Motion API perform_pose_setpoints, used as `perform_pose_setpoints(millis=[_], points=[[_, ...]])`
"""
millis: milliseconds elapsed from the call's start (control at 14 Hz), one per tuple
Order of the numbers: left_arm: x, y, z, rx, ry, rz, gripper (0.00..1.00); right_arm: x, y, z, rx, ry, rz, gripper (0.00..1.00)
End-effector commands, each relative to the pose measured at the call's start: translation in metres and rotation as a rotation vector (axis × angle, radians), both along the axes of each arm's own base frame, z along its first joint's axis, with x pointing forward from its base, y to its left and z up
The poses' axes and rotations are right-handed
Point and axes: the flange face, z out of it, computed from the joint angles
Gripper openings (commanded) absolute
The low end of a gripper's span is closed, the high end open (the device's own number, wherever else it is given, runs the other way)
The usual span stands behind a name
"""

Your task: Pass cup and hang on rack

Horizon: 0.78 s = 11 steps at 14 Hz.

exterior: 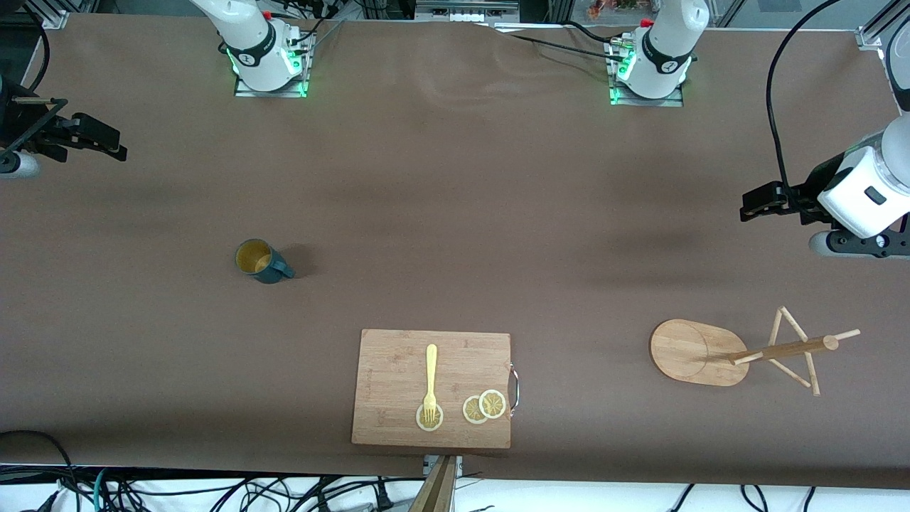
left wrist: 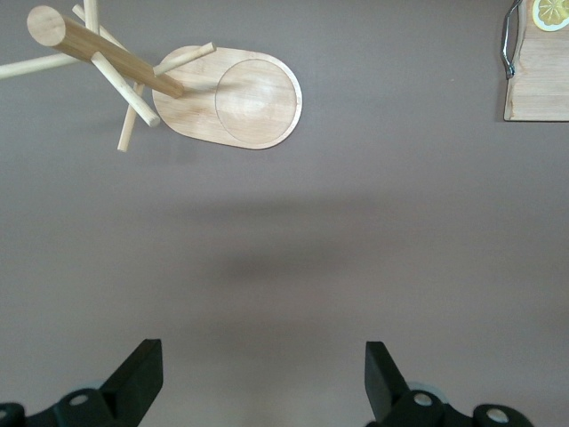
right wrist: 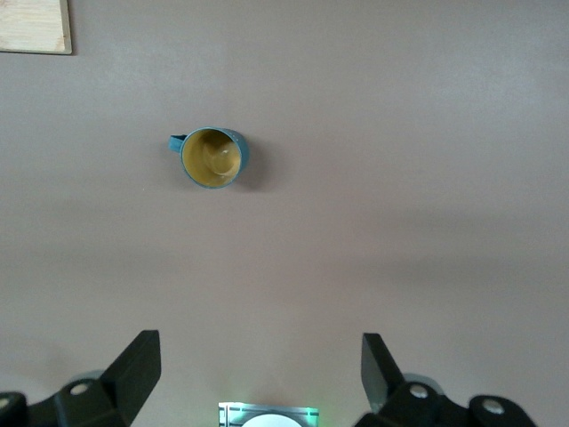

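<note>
The cup point(exterior: 261, 261), a dark teal mug with a yellow inside, stands upright on the brown table toward the right arm's end, its handle pointing toward the middle of the table. It also shows in the right wrist view as the cup point(right wrist: 212, 157). The rack point(exterior: 771, 350) stands on its oval base at the left arm's end, and shows as the rack point(left wrist: 191, 89) in the left wrist view. My right gripper point(exterior: 106, 142) point(right wrist: 260, 351) hangs open and empty over the right arm's end of the table. My left gripper point(exterior: 755, 203) point(left wrist: 262, 356) hangs open and empty over bare table near the rack.
A bamboo cutting board point(exterior: 391, 370) with a metal handle lies at the table's front edge in the middle. It carries a yellow fork point(exterior: 430, 380) and lemon slices point(exterior: 483, 407). Both arm bases stand along the table's edge farthest from the front camera.
</note>
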Motion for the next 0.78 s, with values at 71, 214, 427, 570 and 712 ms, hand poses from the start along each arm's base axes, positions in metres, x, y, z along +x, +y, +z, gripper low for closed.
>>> perform_pose_setpoints(millis=[71, 214, 427, 570, 712], points=[[0.0034, 0.0001, 0.0057, -0.001, -0.005, 0.006, 1.00, -0.0053, 0.0029, 0.0054, 0.003, -0.001, -0.016, 1.00], [0.0034, -0.0001, 0.0057, -0.002, -0.005, 0.006, 1.00, -0.0048, 0.0061, 0.0097, 0.002, -0.010, -0.011, 1.00], [0.0034, -0.0001, 0.0064, -0.002, -0.007, 0.006, 1.00, -0.0047, 0.0073, 0.0110, 0.007, -0.012, 0.006, 1.00], [0.0034, -0.0001, 0.0057, -0.002, -0.005, 0.006, 1.00, -0.0043, 0.0073, 0.0102, 0.007, -0.010, 0.006, 1.00], [0.0034, -0.0001, 0.0064, -0.002, -0.007, 0.006, 1.00, -0.0044, 0.0065, 0.0095, 0.007, -0.009, 0.001, 1.00]])
